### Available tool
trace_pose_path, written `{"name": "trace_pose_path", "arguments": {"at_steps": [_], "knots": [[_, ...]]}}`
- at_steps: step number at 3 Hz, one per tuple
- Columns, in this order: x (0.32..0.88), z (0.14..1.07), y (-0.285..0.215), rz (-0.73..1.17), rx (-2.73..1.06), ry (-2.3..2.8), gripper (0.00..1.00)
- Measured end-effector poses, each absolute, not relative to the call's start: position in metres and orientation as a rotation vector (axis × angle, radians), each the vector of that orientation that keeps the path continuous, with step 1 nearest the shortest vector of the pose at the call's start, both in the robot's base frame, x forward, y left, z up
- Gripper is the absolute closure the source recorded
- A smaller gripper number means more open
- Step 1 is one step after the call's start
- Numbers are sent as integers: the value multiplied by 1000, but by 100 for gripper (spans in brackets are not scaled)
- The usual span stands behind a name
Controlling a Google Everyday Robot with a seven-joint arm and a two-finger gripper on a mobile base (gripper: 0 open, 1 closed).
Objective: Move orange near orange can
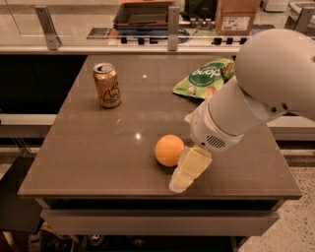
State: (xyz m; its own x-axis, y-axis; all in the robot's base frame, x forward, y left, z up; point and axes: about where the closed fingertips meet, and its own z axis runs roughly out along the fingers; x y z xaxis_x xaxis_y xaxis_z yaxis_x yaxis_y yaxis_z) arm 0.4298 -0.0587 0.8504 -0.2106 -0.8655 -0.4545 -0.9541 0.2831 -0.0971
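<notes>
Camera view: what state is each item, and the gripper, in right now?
orange: resting on the table, not lifted.
orange can: upright, well apart from the orange.
green snack bag: lying flat, partly behind the arm.
gripper: low at the table's front edge, close beside the orange.

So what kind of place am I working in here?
Probably an office break area or snack kitchen: a dark table holds the orange can, a green snack bag and the orange, with a counter and cardboard box behind. The gripper sits low beside the orange.
</notes>
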Motion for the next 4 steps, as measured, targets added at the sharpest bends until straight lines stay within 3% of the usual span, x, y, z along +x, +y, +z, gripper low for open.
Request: {"name": "trace_pose_path", "arguments": {"at_steps": [1,2,4], "knots": [[433,851,-50,299,-1641,2128,0],[435,849,-45,308,-1641,2110,16],[434,838,-45,300,-1670,2094,64]]}}
